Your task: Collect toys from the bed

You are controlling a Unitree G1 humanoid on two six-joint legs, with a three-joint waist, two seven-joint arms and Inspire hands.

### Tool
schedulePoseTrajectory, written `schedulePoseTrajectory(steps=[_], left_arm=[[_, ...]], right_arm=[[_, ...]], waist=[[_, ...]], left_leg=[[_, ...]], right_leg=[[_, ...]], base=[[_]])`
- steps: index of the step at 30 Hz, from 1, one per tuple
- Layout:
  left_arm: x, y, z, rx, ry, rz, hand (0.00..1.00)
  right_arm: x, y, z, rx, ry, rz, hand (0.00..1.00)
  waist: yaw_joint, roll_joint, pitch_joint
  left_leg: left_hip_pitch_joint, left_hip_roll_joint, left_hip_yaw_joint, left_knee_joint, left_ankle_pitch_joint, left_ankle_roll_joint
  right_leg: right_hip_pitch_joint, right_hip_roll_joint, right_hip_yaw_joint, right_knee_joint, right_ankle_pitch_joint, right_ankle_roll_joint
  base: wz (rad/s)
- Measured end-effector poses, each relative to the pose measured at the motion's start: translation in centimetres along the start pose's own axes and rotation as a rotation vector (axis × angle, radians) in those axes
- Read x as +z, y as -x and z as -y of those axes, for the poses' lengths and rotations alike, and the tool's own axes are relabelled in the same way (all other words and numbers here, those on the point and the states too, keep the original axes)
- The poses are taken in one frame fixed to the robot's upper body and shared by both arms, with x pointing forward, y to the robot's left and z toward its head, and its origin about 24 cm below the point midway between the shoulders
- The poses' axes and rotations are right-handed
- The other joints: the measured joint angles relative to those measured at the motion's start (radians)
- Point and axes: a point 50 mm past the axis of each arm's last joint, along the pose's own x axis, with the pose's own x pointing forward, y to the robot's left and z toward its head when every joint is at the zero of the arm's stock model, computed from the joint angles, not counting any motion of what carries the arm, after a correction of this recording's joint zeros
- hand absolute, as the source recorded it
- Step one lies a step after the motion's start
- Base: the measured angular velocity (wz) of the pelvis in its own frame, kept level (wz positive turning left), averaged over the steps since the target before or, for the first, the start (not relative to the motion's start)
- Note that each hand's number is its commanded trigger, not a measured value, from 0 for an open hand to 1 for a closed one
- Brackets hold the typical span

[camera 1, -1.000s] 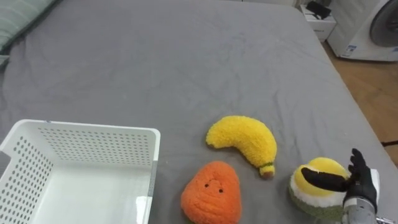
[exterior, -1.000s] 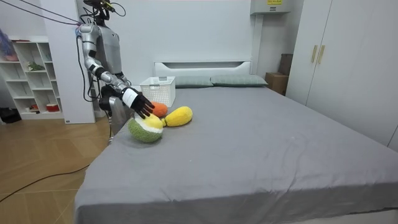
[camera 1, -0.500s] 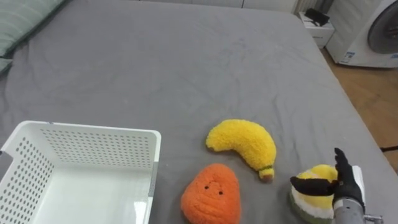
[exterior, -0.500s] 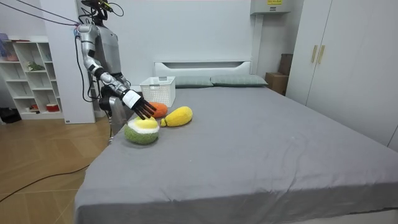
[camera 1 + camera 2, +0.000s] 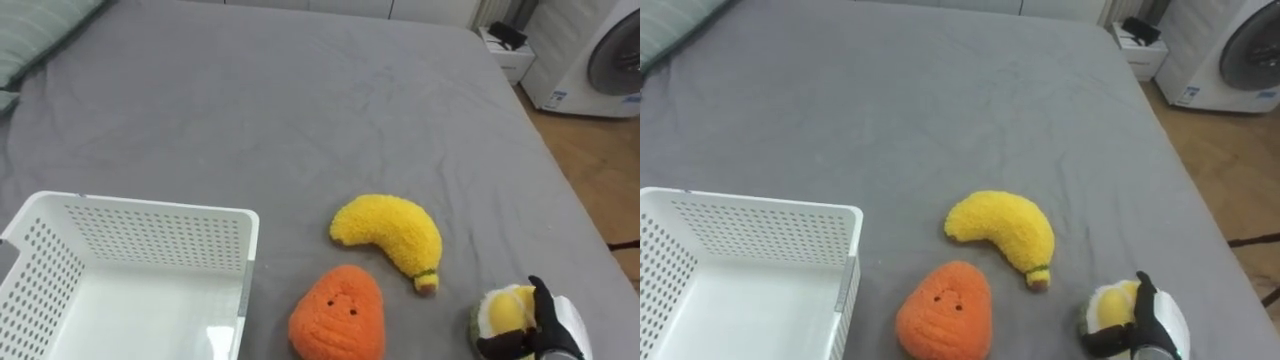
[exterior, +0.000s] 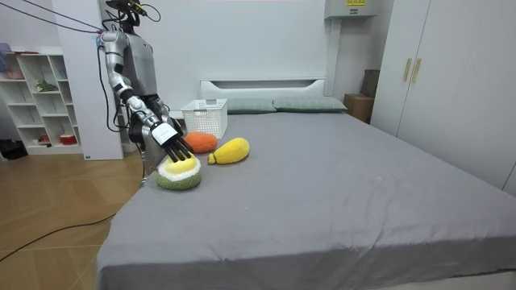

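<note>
L→R, head cam:
- white perforated basket (image 5: 150,207) sits on the grey bed (image 5: 300,100) at lower left, opening up. Visible part has nothing inside.
- orange plush with a face (image 5: 338,312) is just right of the basket, not touching it.
- plush banana (image 5: 392,230) is near the orange plush, up and to the right, with a small gap. Stem end points toward the lower right.
- round green-and-yellow plush (image 5: 498,312) is at the lower right near the bed edge, apart from the banana.
- right hand (image 5: 560,322) is on that round plush. Thumb lies across its near side, fingers on the far side, but it's open, not clasping the toy.
- washing machine (image 5: 600,50) is off the bed, top right.

Room view: robot stands beside the bed at the room view's left. Right arm reaches down and the round plush rests on the bed.

All three toys are on the bed, outside the basket.
</note>
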Motion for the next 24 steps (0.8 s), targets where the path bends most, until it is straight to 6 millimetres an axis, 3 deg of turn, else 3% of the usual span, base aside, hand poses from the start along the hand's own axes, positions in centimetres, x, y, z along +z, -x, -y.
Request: schedulePoseTrajectory(steps=[10,11,12,13,24], left_arm=[[0.5,0.0,0.1,-0.004,-0.018,0.018,0.00],[0.6,0.0,0.1,-0.005,-0.021,0.020,0.00],[0.6,0.0,0.1,-0.005,-0.023,0.021,0.00],[0.7,0.0,0.1,-0.005,-0.023,0.022,0.00],[0.9,-0.1,0.1,-0.006,-0.052,0.040,0.00]], right_arm=[[-2.7,0.5,-0.5,0.022,0.174,-0.090,0.00],[-2.8,0.5,-0.6,0.025,0.191,-0.094,0.39],[-2.8,0.5,-0.6,0.026,0.207,-0.092,0.65],[-2.8,0.5,-0.6,0.025,0.225,-0.088,0.98],[-3.0,0.4,0.1,-0.008,0.354,-0.074,1.00]], waist=[[0.023,-0.002,-0.0004],[0.024,-0.001,-0.0005],[0.024,-0.001,-0.0004],[0.024,0.001,0.0000],[0.025,0.003,0.0010]], left_leg=[[0.011,-0.001,-0.016,-0.001,-0.001,0.000],[0.009,-0.001,-0.017,0.000,-0.001,0.000],[0.009,-0.001,-0.018,0.000,-0.001,0.000],[0.008,-0.001,-0.019,0.000,-0.001,0.000],[0.006,-0.005,-0.041,0.000,-0.001,0.000]], right_leg=[[0.027,-0.001,-0.013,-0.012,0.000,0.000],[0.028,-0.001,-0.015,-0.013,0.000,0.000],[0.028,-0.001,-0.016,-0.014,0.000,0.000],[0.029,-0.001,-0.019,-0.015,0.000,0.000],[0.037,-0.005,-0.041,-0.020,0.000,0.000]], base=[[0.05],[0.09],[0.07],[0.05],[0.05]])
